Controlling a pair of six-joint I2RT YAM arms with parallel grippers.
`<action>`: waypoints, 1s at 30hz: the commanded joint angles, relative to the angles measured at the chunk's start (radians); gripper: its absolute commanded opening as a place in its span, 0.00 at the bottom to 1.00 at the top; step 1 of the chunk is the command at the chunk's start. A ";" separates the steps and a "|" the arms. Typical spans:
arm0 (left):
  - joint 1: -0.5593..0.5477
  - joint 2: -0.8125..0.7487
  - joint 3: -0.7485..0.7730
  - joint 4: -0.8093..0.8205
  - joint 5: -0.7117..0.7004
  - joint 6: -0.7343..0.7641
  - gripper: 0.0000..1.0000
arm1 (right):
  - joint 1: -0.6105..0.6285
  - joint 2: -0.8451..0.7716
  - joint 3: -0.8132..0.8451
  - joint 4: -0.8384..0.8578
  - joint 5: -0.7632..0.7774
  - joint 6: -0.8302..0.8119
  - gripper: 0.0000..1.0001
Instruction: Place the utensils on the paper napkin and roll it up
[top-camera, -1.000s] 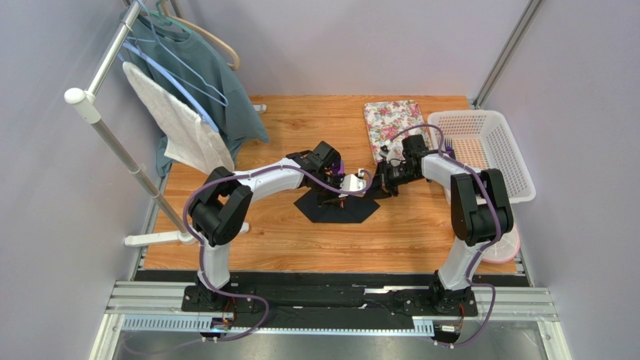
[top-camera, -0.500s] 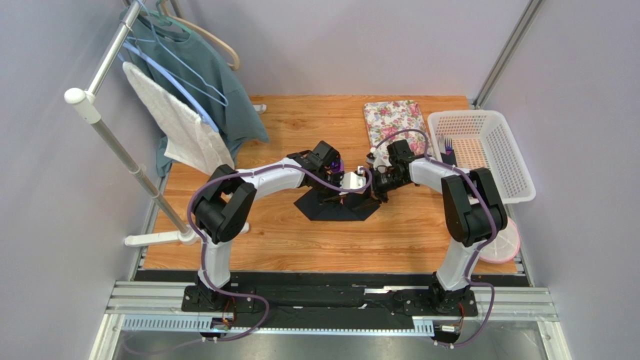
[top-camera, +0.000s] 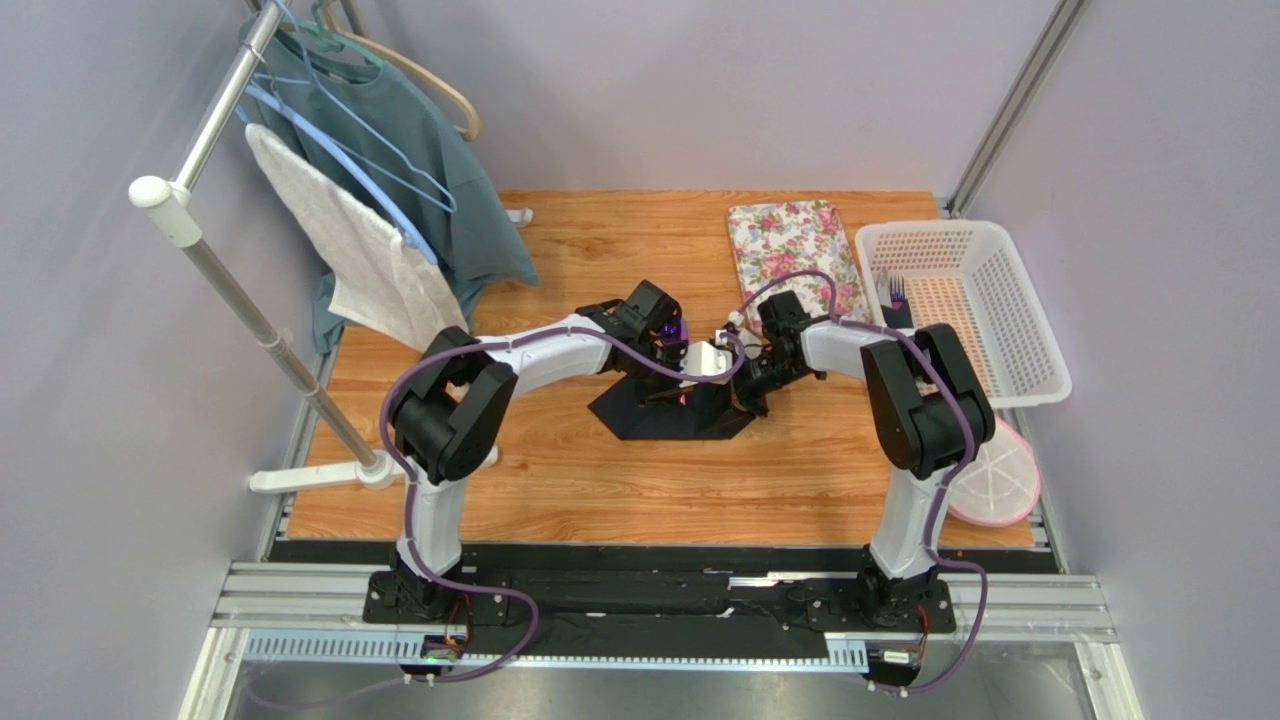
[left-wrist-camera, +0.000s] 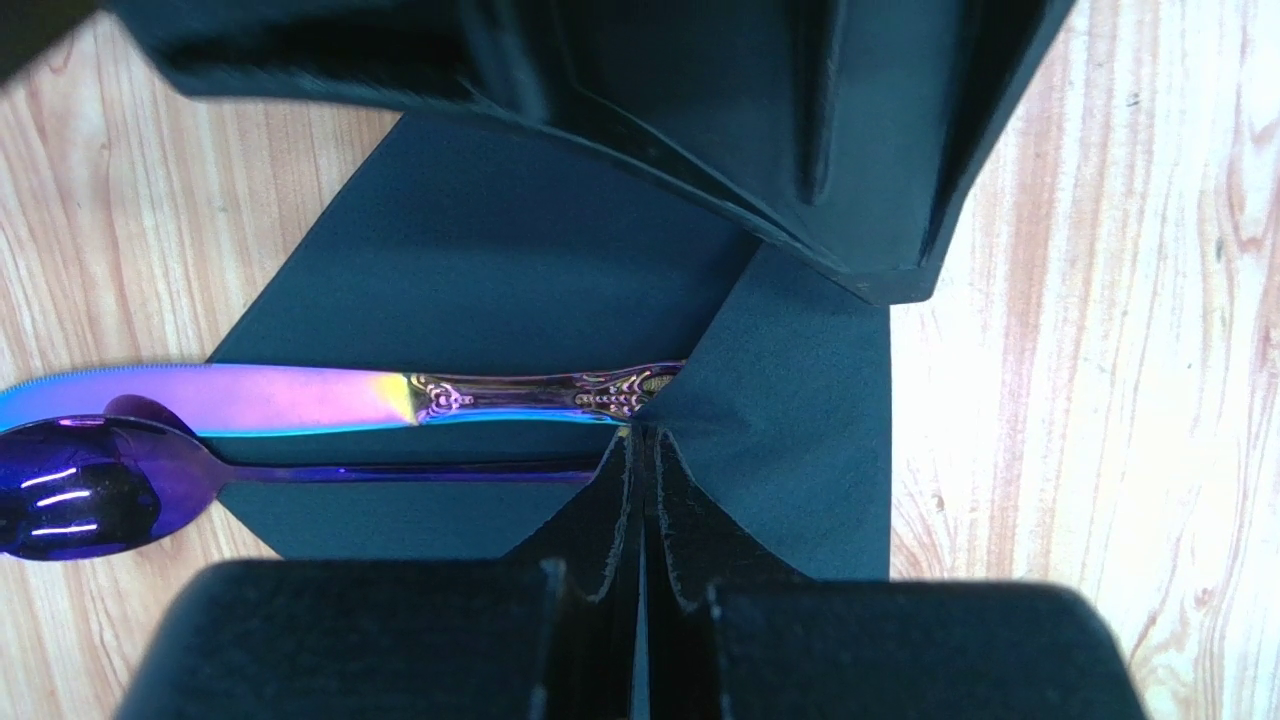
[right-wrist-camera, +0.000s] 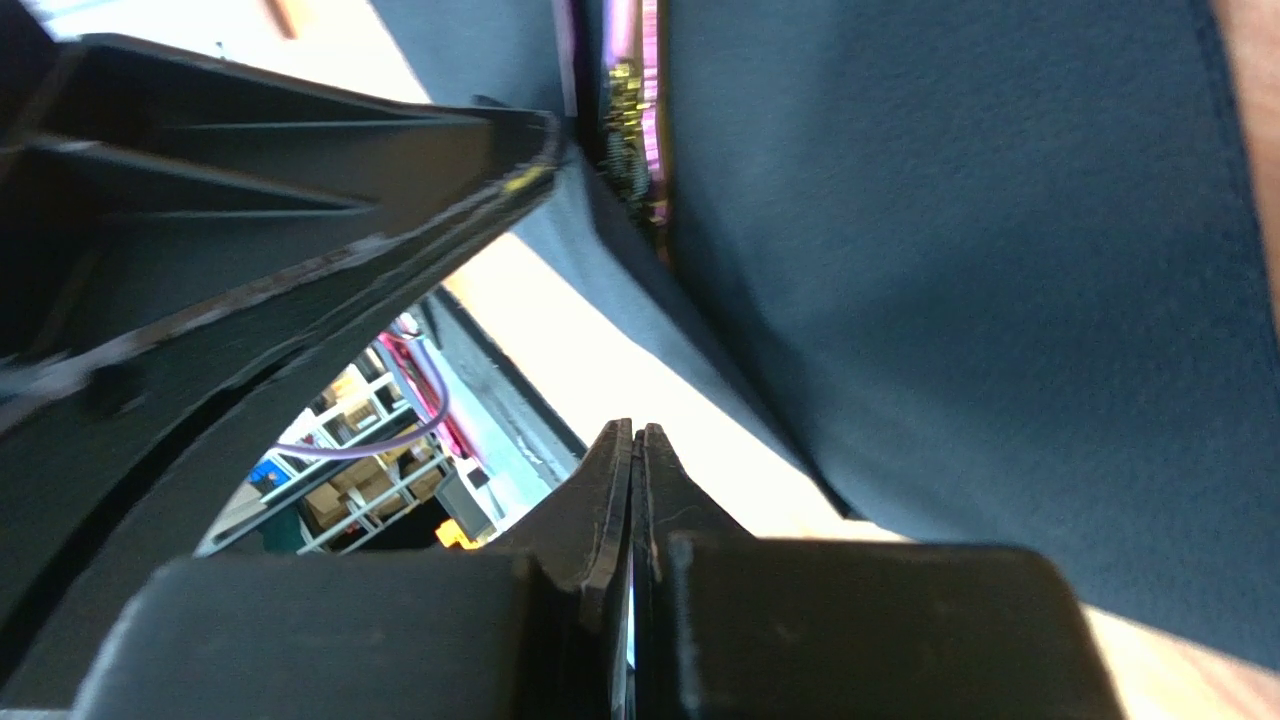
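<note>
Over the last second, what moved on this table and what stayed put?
The right arm swung left, bringing the right claw, shut, closer to the left claw over the paper napkin, whose right side drew inward. More of the pink plate is uncovered. No grip or release shows. The left claw, also shut, the floral mat and the basket stayed put.

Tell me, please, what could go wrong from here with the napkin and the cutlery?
1. The knife and spoon stick out past the paper napkin's edge, so rolling might push them off it.
2. The left gripper, shut, seems to pinch a folded flap; thin paper might tear or slip.
3. The right gripper, also shut, hangs very close, so the two could bump.
</note>
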 joint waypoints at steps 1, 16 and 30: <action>0.003 0.012 0.043 0.017 0.006 -0.007 0.00 | 0.016 0.024 0.012 0.033 0.033 0.007 0.00; 0.026 -0.132 0.024 0.005 0.070 -0.182 0.39 | 0.029 0.050 0.006 0.019 0.165 0.027 0.00; 0.074 -0.322 -0.189 0.069 0.302 -0.731 0.27 | 0.030 0.047 -0.005 0.021 0.220 0.052 0.00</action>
